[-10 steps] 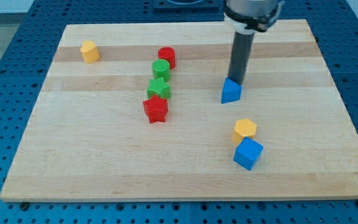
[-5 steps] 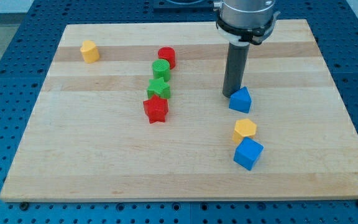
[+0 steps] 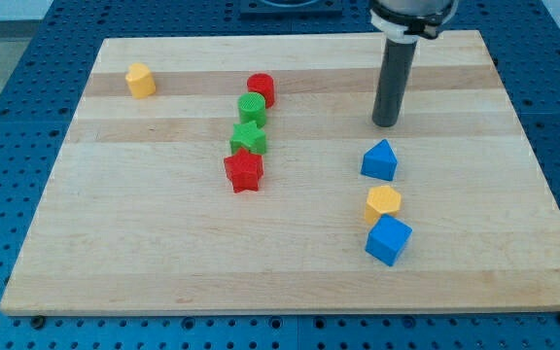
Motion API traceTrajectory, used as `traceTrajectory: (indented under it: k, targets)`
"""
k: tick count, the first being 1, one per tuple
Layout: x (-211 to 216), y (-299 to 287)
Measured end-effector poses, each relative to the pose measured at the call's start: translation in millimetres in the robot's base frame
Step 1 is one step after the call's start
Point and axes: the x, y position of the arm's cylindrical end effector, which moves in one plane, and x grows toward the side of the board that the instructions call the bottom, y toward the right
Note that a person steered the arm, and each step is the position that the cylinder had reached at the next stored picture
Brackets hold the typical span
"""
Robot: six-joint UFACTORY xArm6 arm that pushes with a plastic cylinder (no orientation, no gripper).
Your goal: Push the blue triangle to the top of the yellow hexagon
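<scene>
My tip (image 3: 385, 124) is bare, touching nothing. Small blue triangle block (image 3: 379, 160) sits just below it, w/ yellow hexagon block (image 3: 383, 203) directly beyond; triangle's not atop hexagon.

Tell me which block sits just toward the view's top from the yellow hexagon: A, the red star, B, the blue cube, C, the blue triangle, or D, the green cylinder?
C: the blue triangle sits directly above the yellow hexagon in the view, with a small gap between them, while my tip stands clear of it, farther toward the view's top.
</scene>
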Motion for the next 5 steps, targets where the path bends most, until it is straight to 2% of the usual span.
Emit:
traceTrajectory:
  k: [1, 3, 5]
  targets:
    - [1.5, 0.0]
    - [64.2, -1.5]
    - [72.2, -1.5]
